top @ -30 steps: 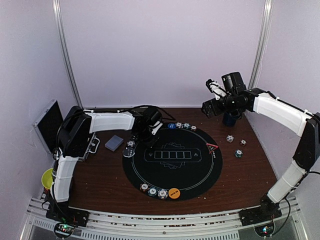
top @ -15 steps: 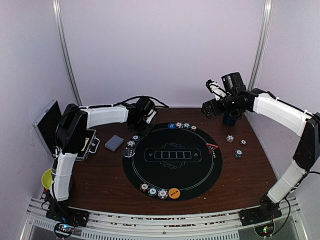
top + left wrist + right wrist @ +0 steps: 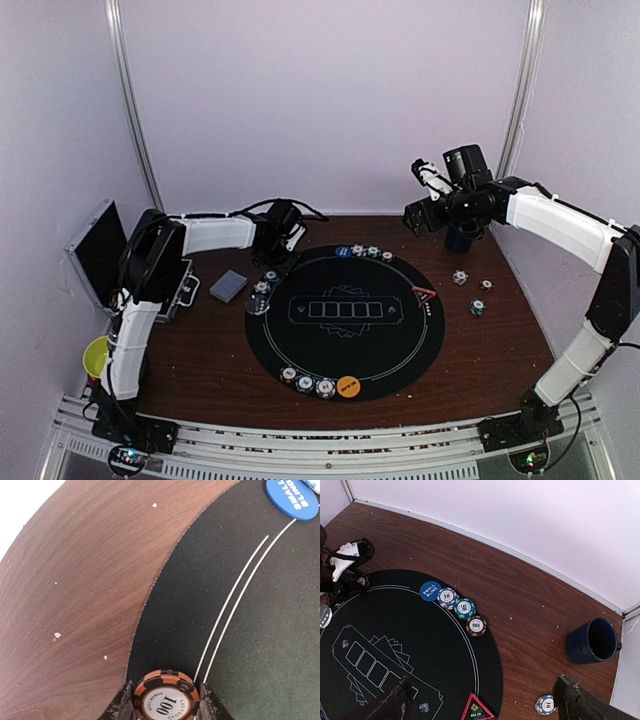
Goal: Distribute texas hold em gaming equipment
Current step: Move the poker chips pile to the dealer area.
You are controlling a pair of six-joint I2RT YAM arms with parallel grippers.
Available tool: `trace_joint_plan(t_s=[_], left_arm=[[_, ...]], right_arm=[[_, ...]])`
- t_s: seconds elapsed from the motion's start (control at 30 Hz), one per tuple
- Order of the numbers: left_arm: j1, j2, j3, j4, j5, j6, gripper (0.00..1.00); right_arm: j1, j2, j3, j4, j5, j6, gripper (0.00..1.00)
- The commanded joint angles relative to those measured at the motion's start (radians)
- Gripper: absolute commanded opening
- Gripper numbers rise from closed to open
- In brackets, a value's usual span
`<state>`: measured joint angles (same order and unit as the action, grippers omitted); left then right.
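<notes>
The left pincer, clamped on an orange 100 chip, is withdrawing from the black mat interior toward its far-left rim, likely for placement there, while the right pincer is hovering wide open, empty.

Soft even light, faint shadows, overhead view hazy, poker chip crisp
</notes>
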<state>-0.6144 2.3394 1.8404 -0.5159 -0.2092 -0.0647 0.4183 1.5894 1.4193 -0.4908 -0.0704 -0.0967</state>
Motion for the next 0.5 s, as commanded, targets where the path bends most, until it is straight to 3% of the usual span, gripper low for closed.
trace_joint_plan(t_s=[0.0, 0.17, 0.47], left_arm=[[0.009, 0.019, 0.035, 0.049, -0.014, 0.011, 0.25], [0.013, 0.021, 0.029, 0.051, -0.012, 0.010, 0.26], [0.015, 0.029, 0.024, 0.049, -0.020, 0.013, 0.49]], right_arm=[[-0.004, -0.028, -0.016, 0.022, -0.003, 0.010, 0.99], [-0.003, -0.026, -0.016, 0.022, -0.003, 0.009, 0.99], [-0.004, -0.029, -0.015, 0.022, -0.009, 0.009, 0.98]])
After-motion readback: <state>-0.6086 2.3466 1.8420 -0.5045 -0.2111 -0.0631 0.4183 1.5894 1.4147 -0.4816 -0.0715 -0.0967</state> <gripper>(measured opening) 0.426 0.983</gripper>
